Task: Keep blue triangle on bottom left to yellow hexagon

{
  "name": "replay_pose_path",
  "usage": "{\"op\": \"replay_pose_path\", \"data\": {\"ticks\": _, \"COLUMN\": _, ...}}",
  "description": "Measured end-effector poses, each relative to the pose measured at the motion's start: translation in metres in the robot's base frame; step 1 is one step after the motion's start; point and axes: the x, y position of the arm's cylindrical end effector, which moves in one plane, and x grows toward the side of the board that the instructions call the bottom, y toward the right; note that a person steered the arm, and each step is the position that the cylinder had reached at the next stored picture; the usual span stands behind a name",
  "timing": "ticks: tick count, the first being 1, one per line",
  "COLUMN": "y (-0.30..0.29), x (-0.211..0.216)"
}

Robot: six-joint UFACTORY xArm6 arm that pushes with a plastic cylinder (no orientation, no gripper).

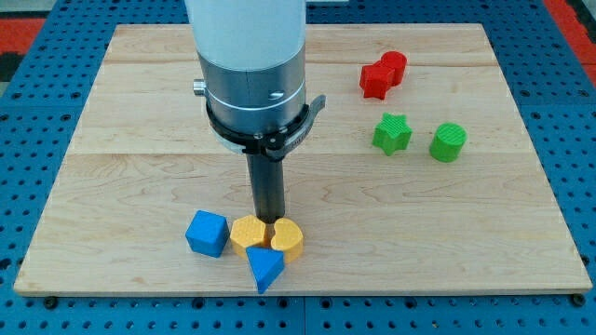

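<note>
Near the bottom edge of the wooden board [521, 233], left of centre, the rod's tip [271, 221] stands just above the seam between the yellow hexagon [248, 234] and a second yellow block [288, 238], with nothing pinched since it is a bare rod. The blue triangle [265, 268] sits directly below the yellow pair, touching them, beside a blue cube [207, 233] at the hexagon's left. Toward the top right corner lie two red blocks [383, 75], a green star [392, 133] and a green cylinder [448, 142].

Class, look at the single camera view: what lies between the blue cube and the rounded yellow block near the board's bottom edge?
In the camera view, the yellow hexagon sits between the blue cube and the rounded yellow block, with my tip just above the two yellow blocks.
</note>
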Motion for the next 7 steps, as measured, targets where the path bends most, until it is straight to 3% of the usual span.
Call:
{"op": "replay_pose_path", "data": {"ticks": 1, "y": 0.037, "x": 0.000}}
{"op": "replay_pose_path", "data": {"ticks": 2, "y": 0.118, "x": 0.031}}
{"op": "replay_pose_path", "data": {"ticks": 3, "y": 0.129, "x": 0.085}}
{"op": "replay_pose_path", "data": {"ticks": 4, "y": 0.127, "x": 0.087}}
{"op": "replay_pose_path", "data": {"ticks": 5, "y": 0.115, "x": 0.087}}
{"op": "replay_pose_path", "data": {"ticks": 6, "y": 0.066, "x": 0.086}}
{"op": "replay_pose_path", "data": {"ticks": 7, "y": -0.029, "x": 0.086}}
